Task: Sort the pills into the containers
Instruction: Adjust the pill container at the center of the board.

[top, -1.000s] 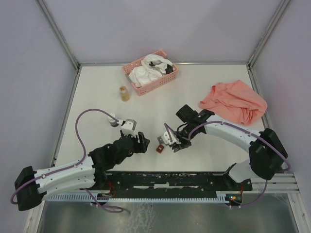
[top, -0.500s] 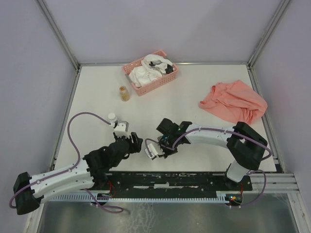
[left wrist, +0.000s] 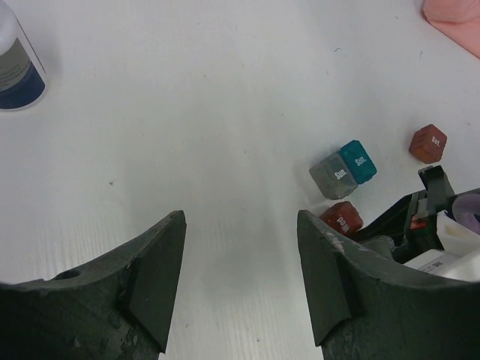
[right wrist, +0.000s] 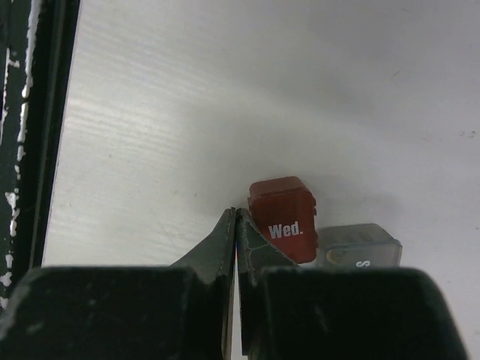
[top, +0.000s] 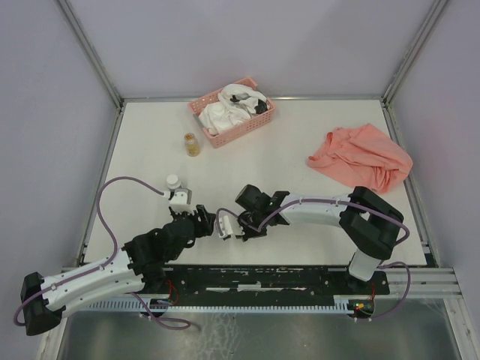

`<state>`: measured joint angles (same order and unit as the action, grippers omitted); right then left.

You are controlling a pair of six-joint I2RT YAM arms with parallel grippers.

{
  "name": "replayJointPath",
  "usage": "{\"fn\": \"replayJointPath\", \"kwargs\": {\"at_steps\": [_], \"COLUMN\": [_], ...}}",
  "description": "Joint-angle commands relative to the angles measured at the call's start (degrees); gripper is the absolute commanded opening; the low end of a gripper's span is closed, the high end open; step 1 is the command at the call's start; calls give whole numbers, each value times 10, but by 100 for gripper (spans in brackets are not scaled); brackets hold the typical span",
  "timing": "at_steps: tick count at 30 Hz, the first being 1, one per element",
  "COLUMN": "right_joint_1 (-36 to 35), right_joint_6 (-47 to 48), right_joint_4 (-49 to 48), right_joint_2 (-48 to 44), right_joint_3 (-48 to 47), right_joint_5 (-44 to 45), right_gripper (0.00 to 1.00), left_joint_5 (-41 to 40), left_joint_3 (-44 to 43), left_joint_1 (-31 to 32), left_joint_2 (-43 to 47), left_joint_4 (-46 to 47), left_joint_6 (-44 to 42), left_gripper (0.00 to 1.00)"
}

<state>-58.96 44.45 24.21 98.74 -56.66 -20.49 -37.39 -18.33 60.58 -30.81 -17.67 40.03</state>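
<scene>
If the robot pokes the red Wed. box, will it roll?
Probably not: the red Wed. box has flat sides, so it would likely slide on the smooth table. Being tiny, it is probably light and might bump the grey box beside it.

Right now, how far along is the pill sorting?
Done: nothing that shows. The pill jar stands capped by the basket, untouched. In hand: nothing; the right gripper is shut and empty beside the red Wed. box, the left gripper open and empty. Left: everything. The grey box, teal box and second red box look closed, none visibly filled.
</scene>
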Motion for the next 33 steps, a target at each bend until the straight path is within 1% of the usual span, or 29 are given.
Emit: {"fn": "replayJointPath", "kwargs": {"at_steps": [1,3,6,7,9,11,13,14,15,17,21,23,26,31,33], "right_joint_1": [-8,-10,-12,-12,-9,-3,9,18,29,59,132,154,161,161,161], "right_joint_6": [-89,-120,-221,-240,-257,-261,-264,-271,-275,-278,-201,-185,-181,-194,-203], "right_joint_4": [-81,-110,-162,-157,-131,-118,-103,-88,-70,-23,107,154,190,214,213], "right_joint_2": [3,6,18,23,27,13,-10,-20,-27,-33,-16,2,31,69,79], "right_joint_3": [-13,-11,-14,-31,-51,-56,-60,-67,-79,-110,-159,-171,-187,-208,-207], "right_joint_5": [30,57,164,194,202,159,96,68,43,-4,-128,-169,-187,-204,-198], "right_gripper": [6,6,5,5,6,7,13,16,18,19,18,17,13,7,6], "left_joint_5": [-20,-19,-18,-16,-12,-5,2,5,9,17,54,81,123,194,203], "left_joint_3": [1,2,-1,-1,-1,-1,-1,-1,-1,0,11,20,26,18,14], "left_joint_1": [0,0,0,1,0,0,0,0,0,0,0,0,0,0,0], "left_joint_2": [8,9,10,11,13,17,20,21,24,27,23,11,-22,-116,-154], "left_joint_4": [6,6,3,2,2,3,3,2,2,6,45,80,131,208,222], "left_joint_6": [30,31,32,33,35,36,37,38,38,41,51,58,67,80,89], "left_gripper": [68,68,68,68,68,68,68,68,68,68,67,59,47,19,14]}}
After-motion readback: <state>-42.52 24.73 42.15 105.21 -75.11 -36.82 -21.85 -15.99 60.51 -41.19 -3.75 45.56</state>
